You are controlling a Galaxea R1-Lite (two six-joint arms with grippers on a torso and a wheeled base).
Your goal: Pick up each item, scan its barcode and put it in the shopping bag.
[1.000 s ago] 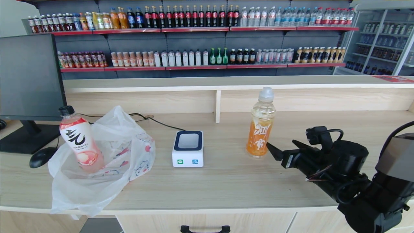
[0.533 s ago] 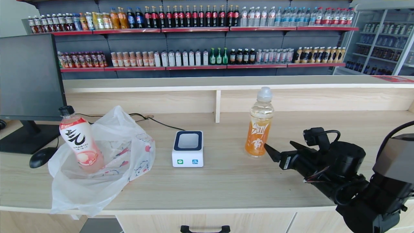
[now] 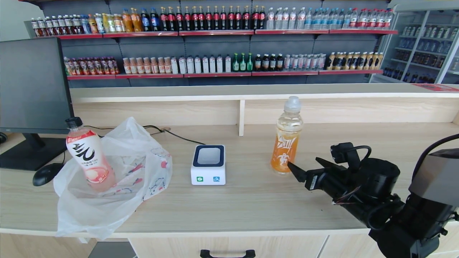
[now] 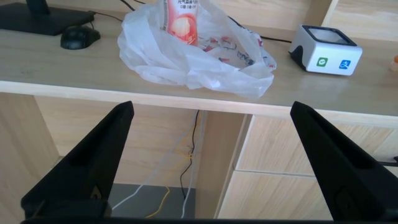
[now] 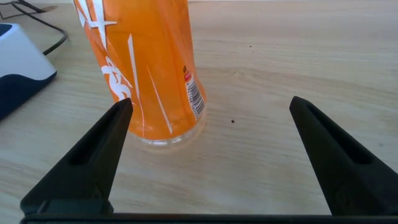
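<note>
Standing upright, cap-up: orange bottle (image 3: 286,141); right hand (image 3: 303,163) spread beside it; left hand (image 4: 211,109) spread.

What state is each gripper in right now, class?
Left gripper: open, holding nothing.
Right gripper: open, holding nothing, close to the orange bottle.

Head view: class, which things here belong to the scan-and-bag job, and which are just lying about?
Job: orange bottle, pink bottle, scanner, bag.

Lying about: monitor, mouse, cable, shelf bottles.
</note>
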